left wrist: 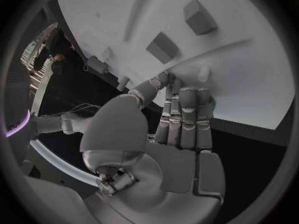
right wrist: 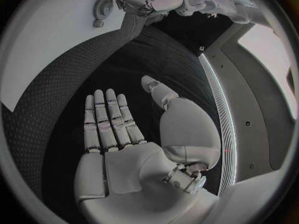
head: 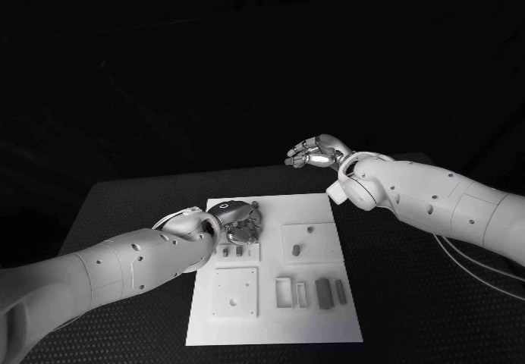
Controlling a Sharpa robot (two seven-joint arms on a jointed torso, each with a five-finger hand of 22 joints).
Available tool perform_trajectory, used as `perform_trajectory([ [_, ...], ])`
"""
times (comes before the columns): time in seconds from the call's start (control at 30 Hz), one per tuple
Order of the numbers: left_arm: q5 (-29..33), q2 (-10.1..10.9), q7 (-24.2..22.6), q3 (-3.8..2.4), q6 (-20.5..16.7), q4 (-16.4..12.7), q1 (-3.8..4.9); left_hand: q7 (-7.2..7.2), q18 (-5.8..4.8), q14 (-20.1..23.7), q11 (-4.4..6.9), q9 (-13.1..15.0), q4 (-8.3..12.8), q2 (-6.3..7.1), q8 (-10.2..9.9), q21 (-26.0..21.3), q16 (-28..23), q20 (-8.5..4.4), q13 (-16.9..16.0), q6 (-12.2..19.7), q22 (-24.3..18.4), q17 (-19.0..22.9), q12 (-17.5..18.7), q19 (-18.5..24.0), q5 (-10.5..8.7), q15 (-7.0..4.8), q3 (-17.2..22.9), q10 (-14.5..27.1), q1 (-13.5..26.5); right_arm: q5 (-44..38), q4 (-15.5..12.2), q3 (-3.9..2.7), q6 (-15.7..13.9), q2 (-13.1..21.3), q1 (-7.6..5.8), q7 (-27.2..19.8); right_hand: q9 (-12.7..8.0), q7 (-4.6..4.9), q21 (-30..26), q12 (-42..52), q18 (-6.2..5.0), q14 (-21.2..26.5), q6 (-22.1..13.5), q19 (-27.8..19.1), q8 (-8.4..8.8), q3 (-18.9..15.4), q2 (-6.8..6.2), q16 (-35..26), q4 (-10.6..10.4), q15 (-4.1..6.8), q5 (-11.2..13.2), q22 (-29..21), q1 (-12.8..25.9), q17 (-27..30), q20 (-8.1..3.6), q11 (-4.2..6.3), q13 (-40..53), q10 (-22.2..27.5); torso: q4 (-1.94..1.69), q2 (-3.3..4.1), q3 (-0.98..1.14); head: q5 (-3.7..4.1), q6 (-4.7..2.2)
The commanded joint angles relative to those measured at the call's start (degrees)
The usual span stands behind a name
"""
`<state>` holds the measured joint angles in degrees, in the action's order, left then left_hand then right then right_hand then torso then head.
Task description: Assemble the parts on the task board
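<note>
The white task board (head: 328, 318) lies in the middle of the black table. My left hand (head: 235, 220) is over the board's far left part. In the left wrist view its fingers (left wrist: 187, 114) are bent and close together, tips on the board (left wrist: 249, 74) beside a small upright peg (left wrist: 203, 73), with the thumb (left wrist: 146, 90) alongside and nothing in the palm. Two grey blocks (left wrist: 163, 47) stand just beyond. My right hand (head: 317, 152) hovers off the board's far right corner, fingers (right wrist: 106, 119) straight, holding nothing.
On the board's near half lie a square plate (head: 235, 292), two pale frames (head: 292, 293) and two grey bars (head: 331, 292). A peg (head: 295, 249) stands in a square recess. Black table (head: 438, 303) surrounds the board; cables run at the right.
</note>
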<state>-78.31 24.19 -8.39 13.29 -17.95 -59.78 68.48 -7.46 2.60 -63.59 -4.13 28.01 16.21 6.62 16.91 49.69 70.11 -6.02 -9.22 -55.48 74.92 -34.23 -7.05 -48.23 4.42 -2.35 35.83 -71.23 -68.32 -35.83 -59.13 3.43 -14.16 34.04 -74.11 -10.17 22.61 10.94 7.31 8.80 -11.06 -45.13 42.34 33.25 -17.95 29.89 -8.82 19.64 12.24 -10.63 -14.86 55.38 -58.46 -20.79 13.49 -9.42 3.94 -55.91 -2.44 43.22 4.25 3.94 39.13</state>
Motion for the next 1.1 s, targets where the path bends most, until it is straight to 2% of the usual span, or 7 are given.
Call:
perform_trajectory([
  [0.03,-3.7,-0.14,1.11,0.32,1.71,0.46,-0.44,0.05,0.81,-0.23,-0.09,-0.09,0.12,-0.13,-0.06,0.02,0.19,-1.73,0.11,-0.29,0.8,0.08,0.32,-0.24,0.32,0.14,0.21,-0.16,-0.52,0.03,-0.2,-0.01,0.46,-0.01,0.02,-0.56,-0.1,-0.04,-0.32,-0.36,0.32,0.51,-0.22,-0.33,-0.26,0.03,0.0,0.39,-0.28,-0.05,-0.24,0.07,-0.01,0.08,0.03,-0.23,0.01,-0.21,-0.01,0.01,-0.04,0.03,-0.02],
  [0.13,-3.09,-0.03,1.26,0.31,2.38,0.36,-0.44,0.16,0.79,-0.43,-0.02,-0.03,0.02,-0.25,0.13,-0.03,0.32,-1.74,0.03,-0.64,0.73,0.19,0.31,-0.42,0.96,0.07,0.3,-0.49,-0.7,0.03,-0.18,-0.01,0.42,-0.11,0.02,-0.56,-0.1,-0.04,-0.33,-0.36,0.32,0.51,-0.22,-0.33,-0.26,0.03,0.01,0.39,-0.28,-0.05,-0.24,0.08,0.0,0.08,0.03,-0.22,0.01,-0.21,-0.02,0.01,-0.05,-0.02,0.1],
  [0.17,-3.1,-0.06,1.16,0.31,2.4,0.37,-0.44,0.43,0.77,-0.85,0.22,0.13,-0.19,-0.45,0.54,0.0,0.51,-1.81,-0.15,-1.4,0.69,0.29,0.1,-0.72,3.71,-0.17,0.36,-1.26,-0.52,0.03,-0.2,-0.01,0.41,-0.03,0.02,-0.57,-0.1,-0.04,-0.34,-0.36,0.32,0.51,-0.22,-0.33,-0.27,0.02,0.01,0.39,-0.28,-0.05,-0.24,0.08,0.0,0.09,0.03,-0.22,0.01,-0.21,0.03,0.01,-0.02,-0.1,0.16],
  [0.23,-3.25,-0.07,1.27,0.31,2.78,0.3,-0.44,0.79,0.8,-1.51,0.61,0.3,-0.12,-1.0,0.99,0.09,0.64,-2.08,-0.36,-2.29,0.67,0.54,-0.07,-1.19,5.96,-0.55,0.2,-2.24,-0.17,0.03,-0.24,-0.01,0.35,0.0,0.02,-0.58,-0.1,-0.04,-0.34,-0.37,0.33,0.51,-0.22,-0.33,-0.27,0.02,0.01,0.4,-0.28,-0.05,-0.24,0.09,0.0,0.09,0.02,-0.22,0.01,-0.21,0.0,0.02,-0.03,-0.04,0.06],
  [0.37,-3.07,-0.05,1.19,0.31,2.44,0.3,-0.46,1.2,0.82,-2.6,1.11,0.47,0.01,-1.52,1.5,0.16,0.81,-2.44,-0.61,-3.39,0.61,0.84,-0.26,-1.81,6.68,-1.04,0.04,-3.42,0.0,0.03,-0.29,-0.01,0.3,0.04,0.02,-0.6,-0.11,-0.04,-0.36,-0.37,0.33,0.52,-0.22,-0.33,-0.27,0.01,0.01,0.4,-0.27,-0.05,-0.25,0.1,0.0,0.1,0.02,-0.22,0.01,-0.21,-0.11,0.0,-0.07,0.03,-0.02],
  [0.73,-1.28,0.92,0.47,0.29,-0.66,-0.37,-0.51,1.66,0.85,-4.5,1.69,0.63,-0.02,-3.33,1.88,0.35,0.76,-3.18,-0.88,-4.51,0.41,1.54,-0.08,-3.47,8.19,-1.64,0.08,-4.91,0.6,0.03,-0.36,-0.01,0.24,0.16,0.02,-0.63,-0.12,-0.05,-0.39,-0.39,0.33,0.53,-0.22,-0.33,-0.28,0.01,0.01,0.41,-0.24,-0.05,-0.27,0.14,-0.02,0.12,0.01,-0.21,0.01,-0.22,0.01,0.01,-0.01,-0.14,-0.07],
  [1.1,2.26,2.42,-1.25,0.23,-4.14,-1.85,-0.51,1.78,0.84,-5.24,1.93,0.94,0.06,-3.41,1.96,0.29,0.44,-3.5,-1.0,-4.74,0.28,2.0,0.12,-4.18,9.52,-1.88,0.11,-5.63,1.09,0.03,-0.47,-0.01,0.24,0.33,0.02,-0.66,-0.13,-0.05,-0.42,-0.4,0.33,0.53,-0.22,-0.33,-0.3,0.0,0.02,0.43,-0.22,-0.06,-0.29,0.18,-0.04,0.13,0.0,-0.2,0.01,-0.23,-0.02,-0.03,-0.01,-0.28,-0.24],
])
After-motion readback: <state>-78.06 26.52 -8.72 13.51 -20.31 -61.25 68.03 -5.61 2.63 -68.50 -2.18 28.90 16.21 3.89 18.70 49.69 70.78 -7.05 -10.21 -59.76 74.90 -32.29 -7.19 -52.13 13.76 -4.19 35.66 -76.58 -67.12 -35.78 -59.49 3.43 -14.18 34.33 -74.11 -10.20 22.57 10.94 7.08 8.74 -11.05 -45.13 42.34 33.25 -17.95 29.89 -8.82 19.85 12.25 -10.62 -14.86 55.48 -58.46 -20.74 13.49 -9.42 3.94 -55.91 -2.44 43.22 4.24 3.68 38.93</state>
